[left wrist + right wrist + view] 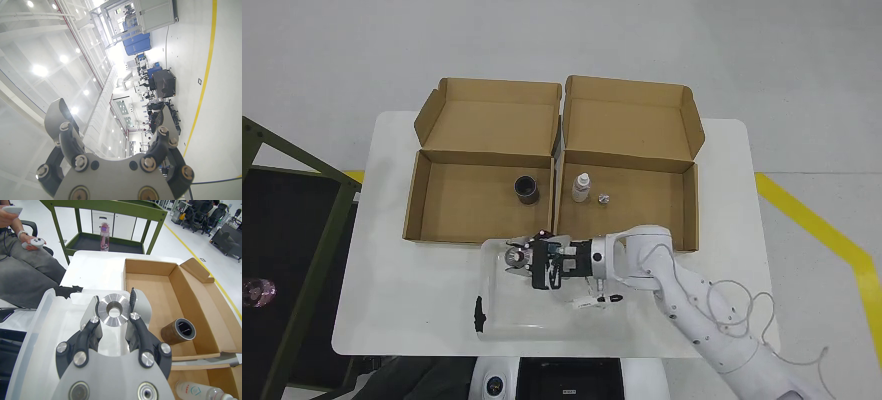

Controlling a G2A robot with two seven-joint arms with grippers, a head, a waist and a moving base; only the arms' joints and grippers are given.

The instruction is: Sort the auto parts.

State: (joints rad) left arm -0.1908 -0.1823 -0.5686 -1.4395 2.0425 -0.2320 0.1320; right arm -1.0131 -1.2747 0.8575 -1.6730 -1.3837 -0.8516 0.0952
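Fingers [133, 298] of right gripper [114, 297] clamp one silver metal ring [114, 313] over one clear plastic tray [504, 318]. Left gripper [111, 109] spread, empty. Two brown cardboard boxes [457, 205]: one dark metal cylinder [527, 188]; one white bottle [582, 186], one small metal part [604, 199].

box wall [125, 279] separates tray [28, 332] from dark cylinder [177, 330].

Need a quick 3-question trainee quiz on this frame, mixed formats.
1. True or false: the right gripper holds the metal ring between its fingers.
2. The white bottle shares a cardboard box with: A) the dark cylinder B) the small metal part C) nothing else
3. Fill in: the left gripper, pointing across the room, is ____ and empty.

Key: 1 true; 2 B; 3 open.
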